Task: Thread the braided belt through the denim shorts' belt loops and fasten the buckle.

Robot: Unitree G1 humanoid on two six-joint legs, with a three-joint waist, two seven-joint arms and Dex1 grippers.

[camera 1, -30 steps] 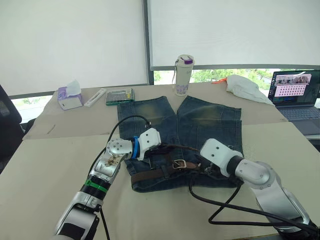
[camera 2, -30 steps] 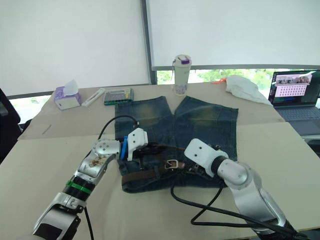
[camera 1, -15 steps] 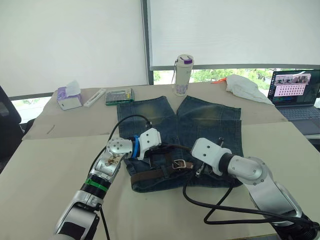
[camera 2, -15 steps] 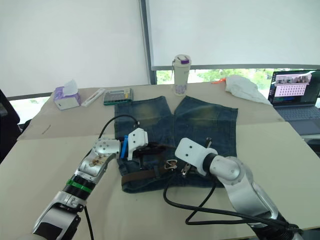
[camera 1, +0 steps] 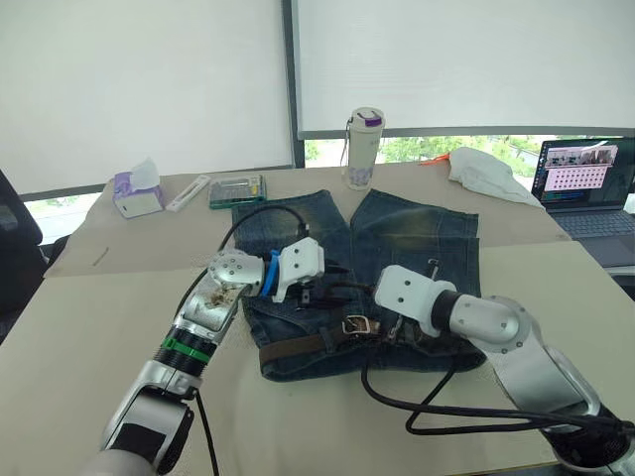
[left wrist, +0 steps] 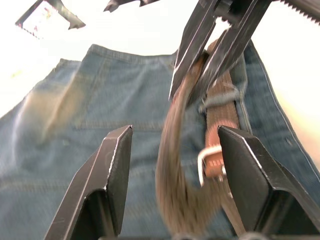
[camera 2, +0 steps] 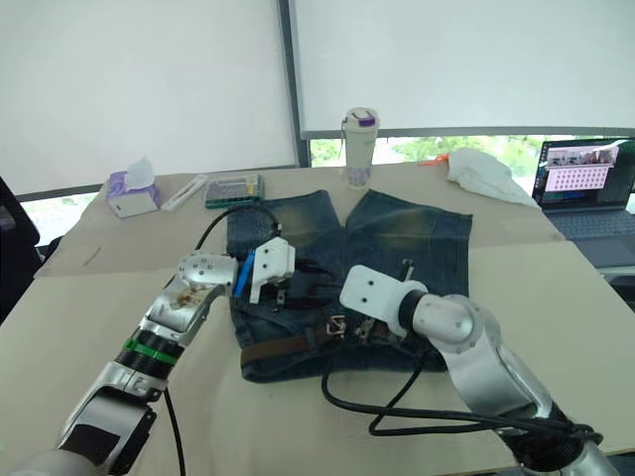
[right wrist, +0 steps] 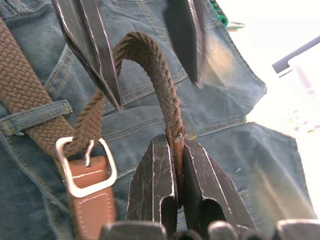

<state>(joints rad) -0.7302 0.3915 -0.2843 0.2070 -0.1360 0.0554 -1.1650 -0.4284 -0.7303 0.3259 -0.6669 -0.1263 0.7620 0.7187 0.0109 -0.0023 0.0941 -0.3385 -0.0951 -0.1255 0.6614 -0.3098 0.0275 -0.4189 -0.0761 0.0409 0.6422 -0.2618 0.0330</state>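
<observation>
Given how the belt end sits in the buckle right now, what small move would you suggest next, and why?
Probably the left gripper should close on the strap and the right gripper then let go: it pinches the braided belt tip, the strap arches slack from the buckle, and the left gripper stands open around it.

Faded blue denim shorts point(camera 1: 417, 233), brown braided belt point(right wrist: 150, 65), silver buckle point(right wrist: 85, 167).

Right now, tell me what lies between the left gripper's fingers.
In the left wrist view, the left gripper stands open, and a raised loop of the belt runs through the gap, over the shorts. The buckle sits beside the loop.
</observation>
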